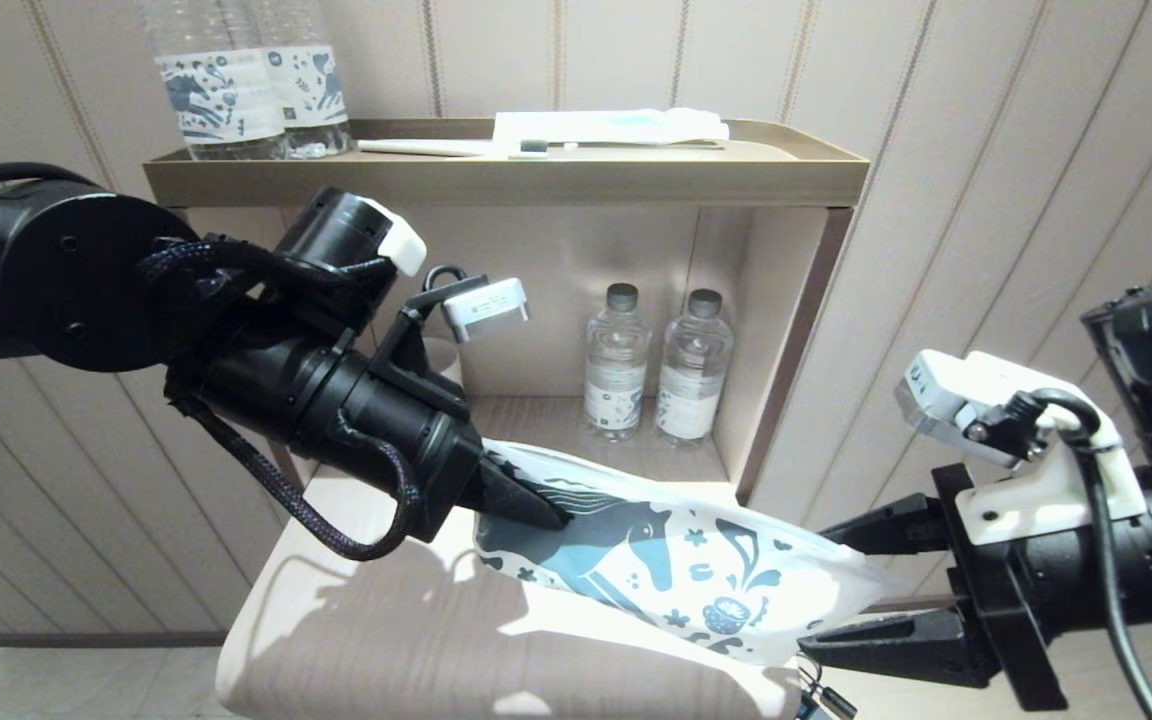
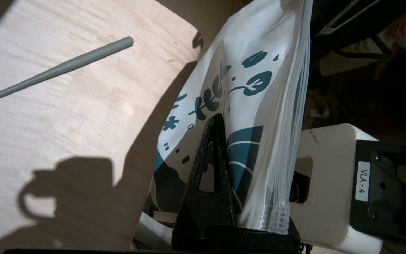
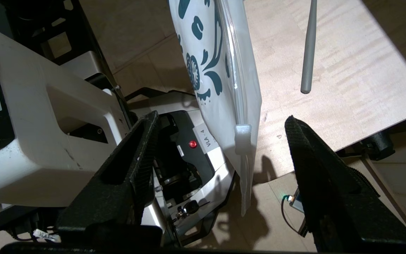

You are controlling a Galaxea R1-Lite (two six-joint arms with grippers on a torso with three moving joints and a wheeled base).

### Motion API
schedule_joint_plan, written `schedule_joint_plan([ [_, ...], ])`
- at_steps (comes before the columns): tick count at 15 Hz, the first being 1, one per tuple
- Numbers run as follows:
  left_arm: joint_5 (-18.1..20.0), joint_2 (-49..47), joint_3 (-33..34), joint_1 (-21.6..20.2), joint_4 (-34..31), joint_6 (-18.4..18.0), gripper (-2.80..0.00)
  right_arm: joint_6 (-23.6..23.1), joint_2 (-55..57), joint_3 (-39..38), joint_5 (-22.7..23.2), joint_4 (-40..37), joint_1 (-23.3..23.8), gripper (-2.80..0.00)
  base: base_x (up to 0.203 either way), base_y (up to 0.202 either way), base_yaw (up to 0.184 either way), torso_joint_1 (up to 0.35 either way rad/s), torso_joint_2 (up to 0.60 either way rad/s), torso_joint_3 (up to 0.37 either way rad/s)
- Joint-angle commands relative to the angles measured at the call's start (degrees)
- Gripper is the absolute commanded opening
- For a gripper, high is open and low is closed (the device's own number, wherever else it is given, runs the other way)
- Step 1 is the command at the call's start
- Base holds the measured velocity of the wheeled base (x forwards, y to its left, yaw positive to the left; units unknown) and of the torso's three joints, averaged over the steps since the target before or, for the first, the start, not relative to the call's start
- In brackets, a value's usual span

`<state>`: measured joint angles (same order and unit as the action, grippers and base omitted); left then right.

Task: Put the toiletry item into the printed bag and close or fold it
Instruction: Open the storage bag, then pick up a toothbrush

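The printed bag (image 1: 676,570), white with a dark blue horse and flowers, hangs in the air over the pale wooden table (image 1: 386,640). My left gripper (image 1: 556,518) is shut on its left end; in the left wrist view the closed gripper (image 2: 217,120) pinches the bag (image 2: 259,98). My right gripper (image 1: 816,590) is open, and the bag's right end sits between its fingers without touching them. In the right wrist view the bag (image 3: 220,70) and its zip slider (image 3: 242,135) hang inside that open gripper (image 3: 220,130). The grey toiletry item (image 2: 58,68) lies flat on the table, its handle (image 3: 308,49) beyond the bag; it is hidden in the head view.
A tray shelf (image 1: 506,180) above holds water bottles (image 1: 246,90), a white toothbrush (image 1: 456,147) and a flat packet (image 1: 616,125). Two small bottles (image 1: 656,365) stand in the niche behind the table. The table's rounded front edge (image 1: 236,670) lies below my left arm.
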<state>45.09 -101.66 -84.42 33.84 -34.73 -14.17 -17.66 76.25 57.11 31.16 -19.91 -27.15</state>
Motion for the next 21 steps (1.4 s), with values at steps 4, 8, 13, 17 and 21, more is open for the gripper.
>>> schedule_joint_plan([
  [4, 0.6, 0.0, 0.6, 0.0, -0.2, 0.1, -2.8, 0.8, 0.3, -0.8, 0.5, 0.2, 0.1, 0.0, 0.0, 0.0, 0.0, 0.0, 0.0, 0.0],
  [8, 0.3, 0.5, 0.9, -0.4, 0.4, 0.1, -2.8, 2.6, -1.7, -6.0, 1.5, 6.0, 0.8, 0.0, 0.0, 0.0, 0.0, 0.0, 0.0, 0.0],
  [13, 0.5, 0.8, 1.0, -0.4, 0.6, 0.2, -2.8, 3.9, -1.6, -8.2, 1.8, 8.6, 0.2, 0.0, 0.0, 0.0, 0.0, 0.0, 0.0, 0.0],
  [17, 0.6, 0.2, 0.9, -0.6, 0.8, 0.1, -2.8, 3.9, -1.2, -8.8, 1.7, 10.9, 0.3, -2.8, 0.0, 0.0, 0.0, 0.0, 0.0, 0.0],
  [21, 0.6, 0.4, 1.0, -0.6, 0.8, 0.1, -2.8, 3.9, -0.7, -9.1, 1.8, 11.6, 0.3, -2.8, 0.0, 0.0, 0.0, 0.0, 0.0, 0.0],
])
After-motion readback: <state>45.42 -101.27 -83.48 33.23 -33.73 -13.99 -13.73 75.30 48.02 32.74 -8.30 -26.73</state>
